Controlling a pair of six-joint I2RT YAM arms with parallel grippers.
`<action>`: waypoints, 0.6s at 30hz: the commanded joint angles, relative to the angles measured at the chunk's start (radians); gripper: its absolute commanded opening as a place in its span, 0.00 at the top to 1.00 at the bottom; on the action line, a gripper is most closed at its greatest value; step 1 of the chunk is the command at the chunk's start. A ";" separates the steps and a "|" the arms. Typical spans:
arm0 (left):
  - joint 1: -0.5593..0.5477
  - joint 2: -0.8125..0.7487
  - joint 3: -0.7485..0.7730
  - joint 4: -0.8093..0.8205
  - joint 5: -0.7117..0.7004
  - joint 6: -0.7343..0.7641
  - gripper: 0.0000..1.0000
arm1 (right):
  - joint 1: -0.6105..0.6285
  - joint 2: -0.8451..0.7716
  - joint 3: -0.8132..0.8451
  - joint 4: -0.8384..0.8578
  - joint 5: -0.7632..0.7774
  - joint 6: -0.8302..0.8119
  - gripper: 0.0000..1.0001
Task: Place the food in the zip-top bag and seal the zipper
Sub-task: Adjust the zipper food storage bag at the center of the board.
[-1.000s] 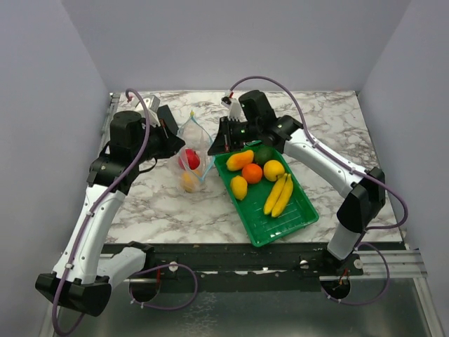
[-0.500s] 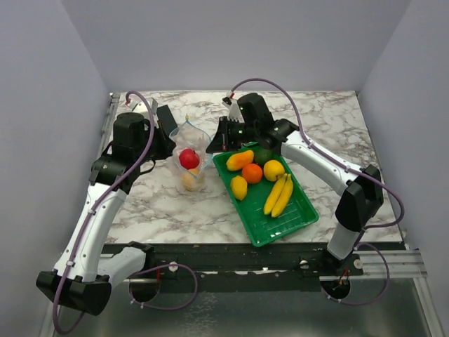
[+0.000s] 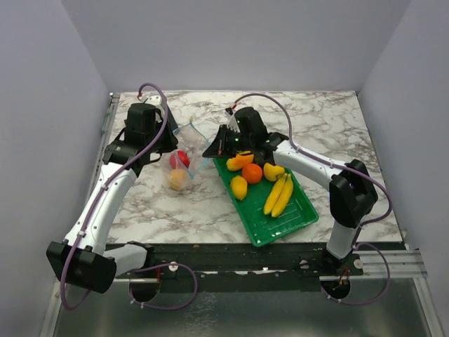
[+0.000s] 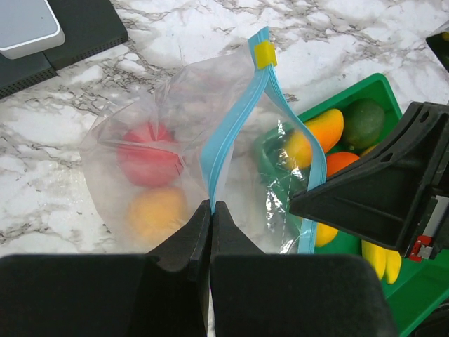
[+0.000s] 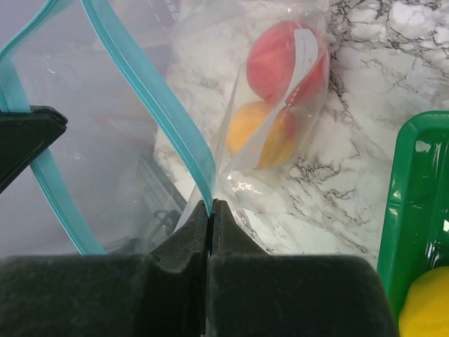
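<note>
Left wrist view: left gripper (image 4: pixel 210 208) clenched on one lip of the zipper (image 4: pixel 235 126). Right wrist view: right gripper (image 5: pixel 210 205) pinching the other lip. Zip-top bag (image 3: pixel 184 160) is held between the arms, just left of the green tray (image 3: pixel 298 217), over the marble surface (image 3: pixel 175 210); can't tell if it touches. Red apple (image 4: pixel 149 153) and a yellow-orange fruit (image 4: pixel 156 214) are inside. Bananas (image 3: pixel 279 194) and other fruit lie in the tray.
</note>
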 commanded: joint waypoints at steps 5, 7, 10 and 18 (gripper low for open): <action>-0.059 0.033 -0.055 0.047 -0.012 0.018 1.00 | 0.006 -0.018 -0.154 0.125 0.041 0.043 0.99; -0.083 0.026 -0.085 0.059 -0.043 0.016 1.00 | 0.006 -0.032 -0.190 0.133 0.053 0.042 0.99; -0.104 0.003 -0.136 0.091 -0.065 0.015 1.00 | 0.006 -0.071 -0.231 0.135 0.083 0.029 0.99; -0.158 -0.053 -0.269 0.209 -0.049 0.051 1.00 | 0.006 -0.147 -0.271 0.096 0.118 0.001 0.97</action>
